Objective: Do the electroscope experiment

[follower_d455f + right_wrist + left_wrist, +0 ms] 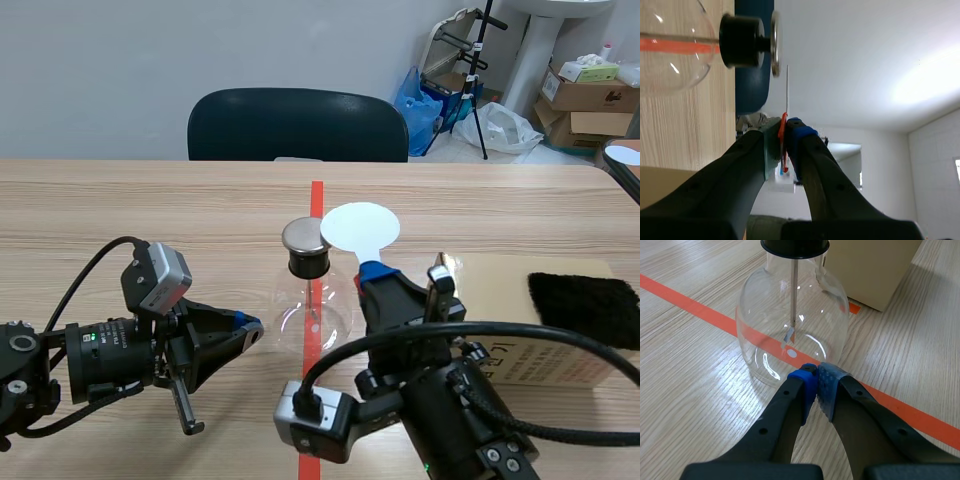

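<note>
The electroscope is a clear glass flask (312, 312) (790, 325) (670, 50) with a black stopper (742, 41), a metal cap disc (305, 236) (775, 42) and a thin rod (794, 295) hanging inside. It stands on the orange-red tape line. My right gripper (378, 272) (785, 127) is shut on the orange handle of a white round disc (360, 227) (787, 85). It holds the disc flat just beside the metal cap. My left gripper (250, 327) (816, 375) is shut on nothing, its tips low at the flask's base.
A beige box (520, 320) (875, 265) with a black cloth (585, 308) on it lies to the right of the flask. A dark chair (297, 125) stands behind the table's far edge. Cartons and bags sit at the back right.
</note>
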`<state>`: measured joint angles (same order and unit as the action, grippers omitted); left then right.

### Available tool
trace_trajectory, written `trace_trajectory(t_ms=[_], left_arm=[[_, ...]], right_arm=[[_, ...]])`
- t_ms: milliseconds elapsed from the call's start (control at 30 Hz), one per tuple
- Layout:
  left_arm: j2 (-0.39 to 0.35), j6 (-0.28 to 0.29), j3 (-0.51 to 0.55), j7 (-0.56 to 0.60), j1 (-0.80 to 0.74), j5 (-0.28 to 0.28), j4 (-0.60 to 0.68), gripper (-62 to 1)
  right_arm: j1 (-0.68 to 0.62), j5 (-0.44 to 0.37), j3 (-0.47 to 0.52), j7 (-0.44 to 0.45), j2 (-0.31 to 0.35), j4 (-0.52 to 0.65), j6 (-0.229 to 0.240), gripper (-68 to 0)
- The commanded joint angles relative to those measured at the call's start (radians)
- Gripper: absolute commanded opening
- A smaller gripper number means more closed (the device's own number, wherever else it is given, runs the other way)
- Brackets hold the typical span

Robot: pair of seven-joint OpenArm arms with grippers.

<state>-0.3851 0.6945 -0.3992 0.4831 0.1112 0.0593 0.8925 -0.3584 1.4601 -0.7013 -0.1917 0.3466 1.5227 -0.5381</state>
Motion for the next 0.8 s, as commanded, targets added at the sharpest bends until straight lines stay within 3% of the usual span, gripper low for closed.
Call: trace_trajectory(t_ms=[0, 367, 767], left_arm=[[0.003, 0.002, 0.004, 0.015, 0.008, -0.013, 0.023, -58.0], [0.002, 0.002, 0.007, 0.015, 0.008, -0.013, 0.023, -58.0], [0.002, 0.002, 0.007, 0.015, 0.008, -0.013, 0.023, -57.9]], right_arm=[[0.012, 0.001, 0.006, 0.021, 0.011, 0.016, -0.014, -66.5], [0.012, 0.001, 0.006, 0.190, 0.011, 0.016, -0.014, -66.5], [0.013, 0.001, 0.008, 0.196, 0.011, 0.016, -0.014, -66.5]])
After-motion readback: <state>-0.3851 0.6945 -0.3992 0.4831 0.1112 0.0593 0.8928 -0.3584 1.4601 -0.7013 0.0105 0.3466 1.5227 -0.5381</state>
